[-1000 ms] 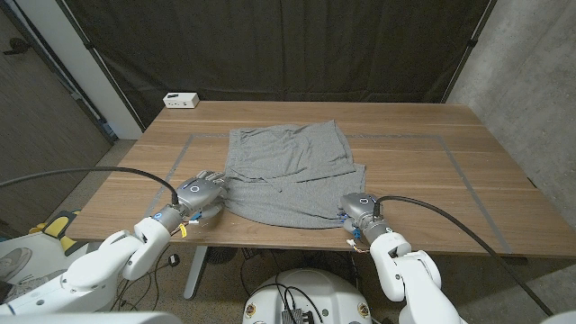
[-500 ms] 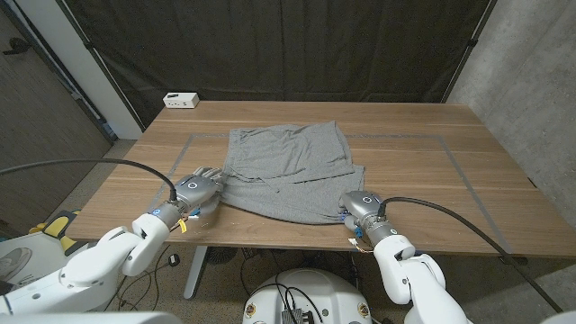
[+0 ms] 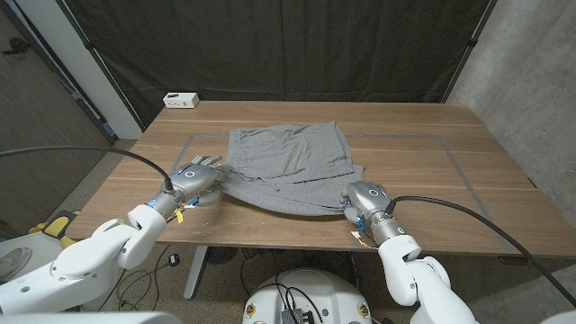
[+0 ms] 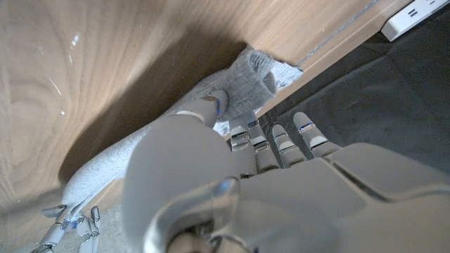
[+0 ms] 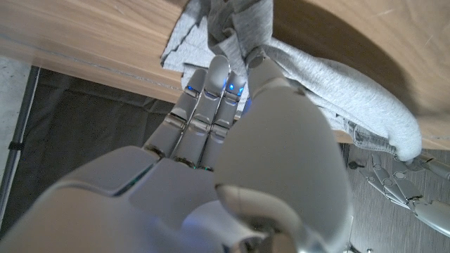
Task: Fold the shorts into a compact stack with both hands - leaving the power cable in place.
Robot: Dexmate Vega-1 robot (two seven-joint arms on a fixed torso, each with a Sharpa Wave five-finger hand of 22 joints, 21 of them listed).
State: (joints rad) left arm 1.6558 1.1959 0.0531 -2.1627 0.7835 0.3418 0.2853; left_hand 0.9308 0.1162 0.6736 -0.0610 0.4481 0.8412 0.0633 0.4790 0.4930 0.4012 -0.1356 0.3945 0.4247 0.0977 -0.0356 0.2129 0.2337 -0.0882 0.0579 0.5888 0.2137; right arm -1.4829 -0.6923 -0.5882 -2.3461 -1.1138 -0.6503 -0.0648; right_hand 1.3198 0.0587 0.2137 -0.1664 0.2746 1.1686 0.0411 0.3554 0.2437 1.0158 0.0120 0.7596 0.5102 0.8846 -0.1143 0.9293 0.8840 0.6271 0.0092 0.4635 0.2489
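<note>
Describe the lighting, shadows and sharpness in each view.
Head view: even, soft light, sharp, no glare on the table. Left wrist view: left robot hand softly blurred; broad dark shadow beside the shorts. Right wrist view: right robot hand blurred up close, blue lights glowing.

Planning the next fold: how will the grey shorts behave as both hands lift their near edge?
Probably floppy: the shorts sag between the left hand and right hand. Likely light, since pinched corners carry the raised hem. The thin cloth bunches at the fingers, so may slip.
</note>
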